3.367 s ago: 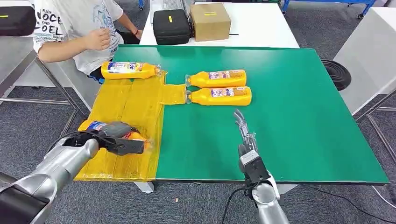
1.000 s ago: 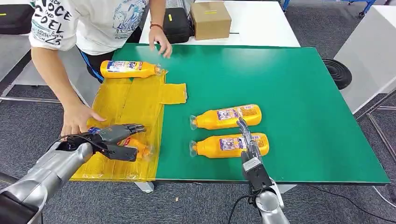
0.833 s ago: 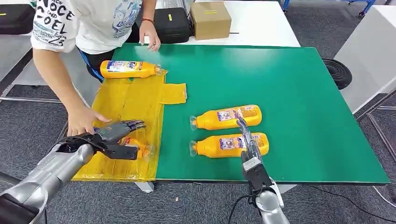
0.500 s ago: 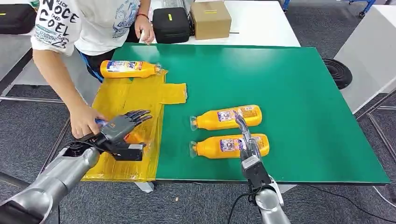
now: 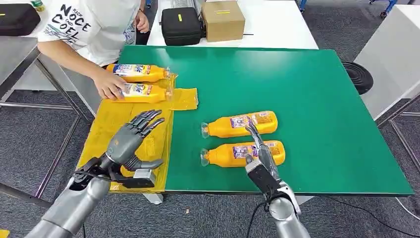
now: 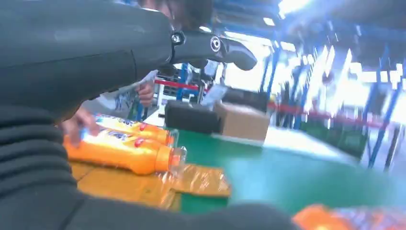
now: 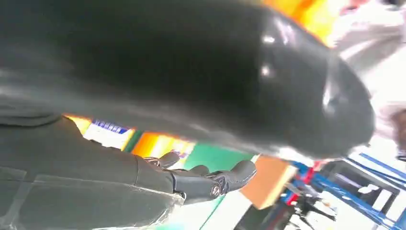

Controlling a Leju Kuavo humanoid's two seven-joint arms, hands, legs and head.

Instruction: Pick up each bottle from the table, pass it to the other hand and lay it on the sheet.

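Hands first, at the table's near edge: the left hand (image 5: 130,141) hovers above the near part of the yellow sheet (image 5: 114,124) with its fingers spread and nothing in them, while the right hand (image 5: 259,151) reaches in over the near edge with fingers stretched forward, empty, lying across the label of the nearest bottle (image 5: 242,153); whether it touches that bottle cannot be told. This bottle lies on its side on the green table (image 5: 322,99), cap toward the sheet, and a second bottle (image 5: 240,124) lies parallel just beyond it, the two close but apart. The sheet hangs over the table's left edge. At the sheet's far end two more bottles lie on their sides, side by side: the nearer one (image 5: 143,92) has a person's hand (image 5: 110,88) resting on its base end, and the farther one (image 5: 134,73) lies just behind it, near the table's far left corner. Beyond the far edge, on a white table (image 5: 277,25), stand a black case (image 5: 182,26) and a cardboard box (image 5: 223,21) next to each other
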